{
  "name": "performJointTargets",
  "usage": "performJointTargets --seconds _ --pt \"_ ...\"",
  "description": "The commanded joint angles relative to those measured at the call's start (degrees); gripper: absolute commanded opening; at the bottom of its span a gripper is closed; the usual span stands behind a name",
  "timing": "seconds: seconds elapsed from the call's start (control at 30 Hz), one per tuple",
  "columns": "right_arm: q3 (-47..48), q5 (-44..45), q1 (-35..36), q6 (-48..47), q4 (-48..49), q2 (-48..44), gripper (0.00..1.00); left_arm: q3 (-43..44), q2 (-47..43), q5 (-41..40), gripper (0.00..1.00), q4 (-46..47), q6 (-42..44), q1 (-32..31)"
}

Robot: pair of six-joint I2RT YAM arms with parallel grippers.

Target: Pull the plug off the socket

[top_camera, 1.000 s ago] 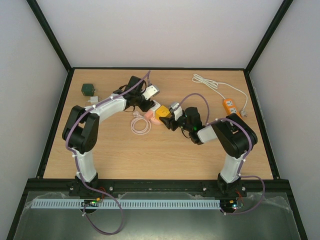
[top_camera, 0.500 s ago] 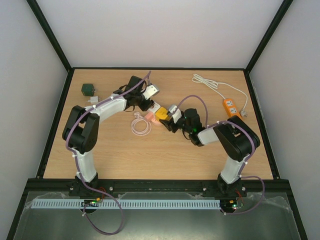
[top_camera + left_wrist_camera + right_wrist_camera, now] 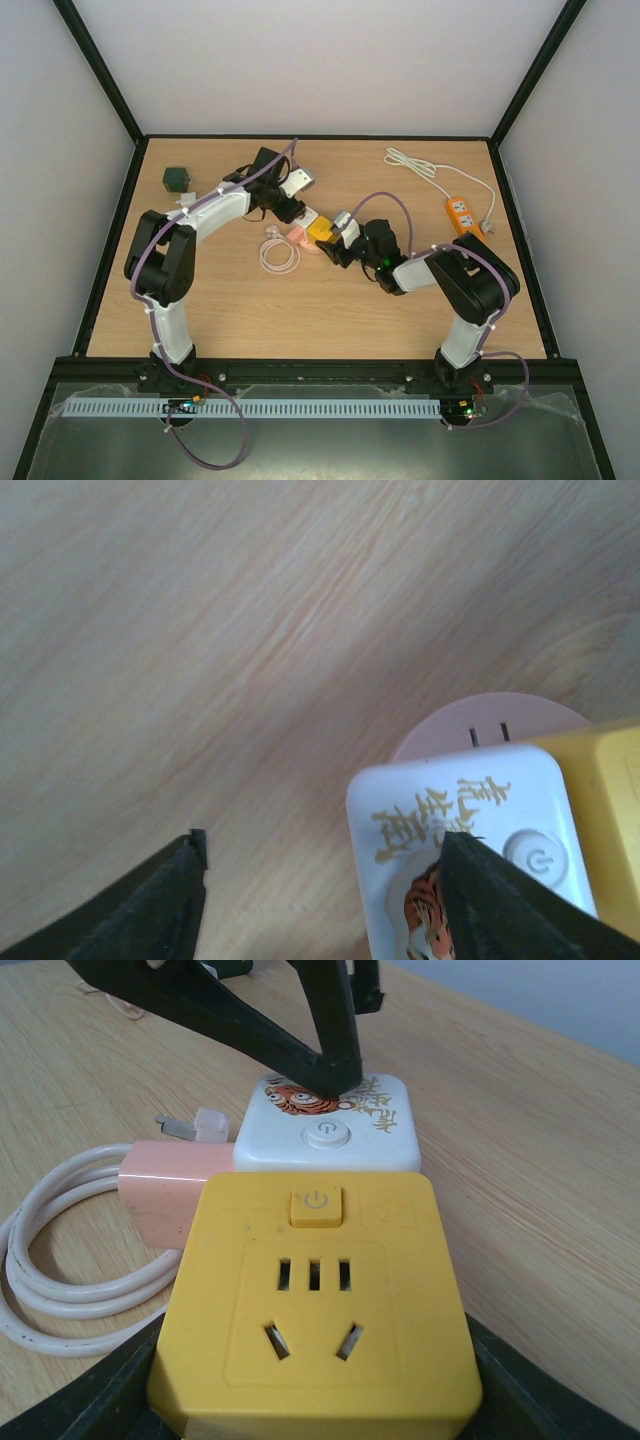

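My right gripper (image 3: 315,1380) is shut on the yellow socket cube (image 3: 318,1300), one finger on each lower side. In the top view the socket (image 3: 320,229) lies mid-table. A white plug block (image 3: 330,1125) with a tiger print sits tight against the socket's far face; the joint between them is hidden. My left gripper (image 3: 322,845) is open above the block (image 3: 460,810). One of its fingers (image 3: 500,900) hangs over the tiger print and the other stands over bare wood. A pink adaptor (image 3: 165,1185) with a coiled white cable (image 3: 278,255) rests against the socket's left side.
An orange power strip (image 3: 461,212) with a white cord (image 3: 420,168) lies at the back right. A dark green cube (image 3: 178,178) sits at the back left. Black frame rails border the wooden table (image 3: 300,310).
The left gripper's jaws have spread apart over the white block. The right gripper, holding the yellow socket, has shifted a little to the left, and the cable coil moved with it.
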Motion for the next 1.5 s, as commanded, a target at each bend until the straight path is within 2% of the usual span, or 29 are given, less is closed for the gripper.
performJointTargets --seconds 0.0,0.13,0.43,0.63,0.7,0.83,1.07,1.17,1.37,1.47 --pt "-0.60 -0.84 0.69 2.29 2.86 -1.13 0.05 3.65 -1.44 4.99 0.72 -9.45 -1.35 1.34" --pt "-1.43 -1.60 0.61 2.34 3.15 -1.46 0.05 3.44 -1.95 9.27 0.77 -10.83 -2.15 1.44" --pt "-2.34 -4.01 0.12 1.40 3.12 -2.25 0.09 2.80 0.75 16.27 0.81 -11.27 -4.69 1.77" --pt "-1.80 -3.83 -0.09 0.44 2.08 -2.14 0.25 2.60 2.70 15.64 0.75 -11.43 -4.75 2.27" --pt "-1.44 -3.90 -0.29 -0.10 1.27 -2.26 0.37 1.58 2.48 15.27 0.74 -11.30 -4.44 2.32" --pt "-0.53 -4.40 -0.40 -1.78 -0.30 -2.40 0.54 -0.05 2.02 14.34 0.70 -10.35 -4.40 2.48" --pt "4.22 -5.99 -0.36 -4.63 -5.45 -1.33 0.74 -0.40 2.54 13.76 0.64 -9.95 -3.92 2.58" --pt "5.97 -6.42 -0.36 -5.51 -7.72 -0.78 0.75 -0.58 2.67 13.56 0.61 -10.00 -3.68 2.67" --pt "8.80 -6.42 -0.36 -7.16 -12.54 0.16 0.67 -0.95 2.54 13.20 0.57 -9.90 -3.47 2.67" --pt "9.62 -6.57 -0.36 -7.63 -15.56 -0.08 0.72 -1.13 2.50 12.89 0.56 -9.93 -3.26 2.67"
